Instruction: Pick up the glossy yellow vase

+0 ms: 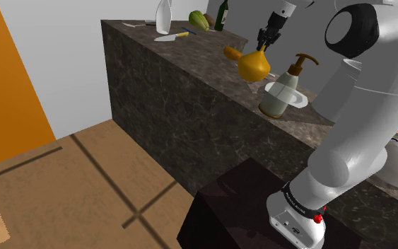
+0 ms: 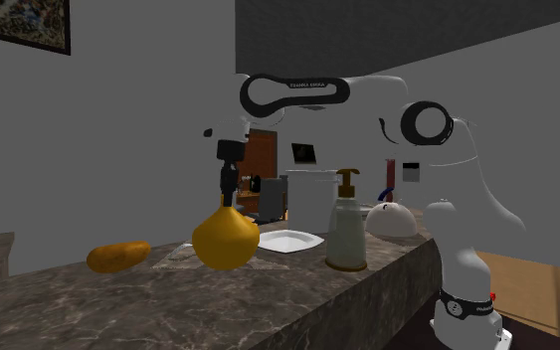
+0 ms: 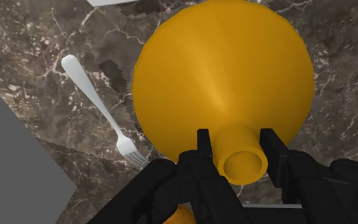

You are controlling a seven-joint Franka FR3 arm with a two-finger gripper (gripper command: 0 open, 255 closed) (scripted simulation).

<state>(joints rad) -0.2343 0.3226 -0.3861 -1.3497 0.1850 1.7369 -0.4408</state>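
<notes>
The glossy yellow vase (image 1: 254, 65) has a round body and a narrow neck, and stands upright over the dark marble counter (image 1: 190, 92). My black gripper (image 1: 264, 44) comes down from above and is shut on the neck. In the second exterior view the vase (image 2: 226, 239) hangs under the gripper (image 2: 230, 194); I cannot tell whether its base touches the counter. In the wrist view the fingers (image 3: 203, 149) clasp the neck on both sides, the gripper (image 3: 238, 156) centred on the mouth above the vase body (image 3: 225, 83).
A soap dispenser (image 1: 285, 88) by a white plate (image 1: 301, 100) stands close beside the vase. An orange oblong thing (image 1: 232, 52) lies just beyond it. A white fork (image 3: 98, 105) lies by the vase. Bottles (image 1: 162, 18) and a knife (image 1: 170, 36) sit at the counter's far end.
</notes>
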